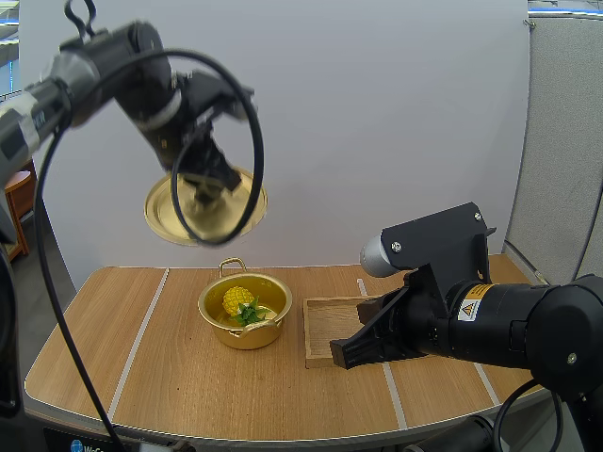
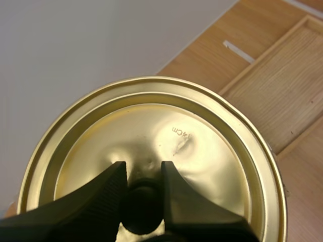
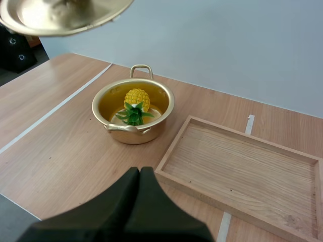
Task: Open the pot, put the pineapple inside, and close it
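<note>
A small yellow pineapple point(image 1: 239, 302) with green leaves lies inside the open golden pot point(image 1: 215, 318) at the table's middle; the right wrist view shows the pineapple point(image 3: 136, 99) in the pot point(image 3: 112, 120) too. High above and a little left of the pot, my left gripper point(image 1: 203, 191) is shut on the black knob point(image 2: 141, 205) of the golden lid point(image 1: 165, 217), which hangs tilted. The lid's top side faces the left wrist camera. My right gripper point(image 1: 345, 357) is shut on nothing, well above the table.
The wooden tray point(image 3: 242, 176) lies flat to the right of the pot, with nothing in it. White tape lines point(image 1: 139, 339) cross the tabletop. A white wall stands behind the table.
</note>
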`<move>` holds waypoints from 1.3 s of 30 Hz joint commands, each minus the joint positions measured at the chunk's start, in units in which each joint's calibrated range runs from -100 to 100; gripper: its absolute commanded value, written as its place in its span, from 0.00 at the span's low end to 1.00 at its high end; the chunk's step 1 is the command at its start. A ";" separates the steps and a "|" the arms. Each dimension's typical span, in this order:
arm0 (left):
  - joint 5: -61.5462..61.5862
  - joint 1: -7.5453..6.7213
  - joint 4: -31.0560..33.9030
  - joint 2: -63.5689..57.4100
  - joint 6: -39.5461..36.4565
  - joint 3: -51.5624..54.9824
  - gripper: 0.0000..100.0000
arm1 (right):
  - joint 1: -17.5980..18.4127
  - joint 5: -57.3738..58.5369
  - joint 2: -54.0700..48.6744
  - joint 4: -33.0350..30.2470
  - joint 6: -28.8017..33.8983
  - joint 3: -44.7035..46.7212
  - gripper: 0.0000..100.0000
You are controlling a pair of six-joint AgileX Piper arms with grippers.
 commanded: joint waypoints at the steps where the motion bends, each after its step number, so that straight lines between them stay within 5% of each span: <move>1: -7.54 0.08 -1.72 -0.11 1.86 5.42 0.00 | -0.19 -0.71 -0.23 0.48 -0.61 0.12 0.00; 12: -18.15 0.08 -9.89 7.50 6.25 10.98 0.00 | -0.19 -0.71 -0.23 0.48 -0.61 0.12 0.00; 27: -31.77 -0.18 -9.73 26.15 7.15 10.98 0.00 | -0.19 -0.71 -0.23 0.48 -0.70 0.12 0.00; 39: -32.30 -0.18 -15.47 28.45 11.50 10.98 0.00 | -0.19 -0.71 -0.23 0.48 -0.70 0.12 0.00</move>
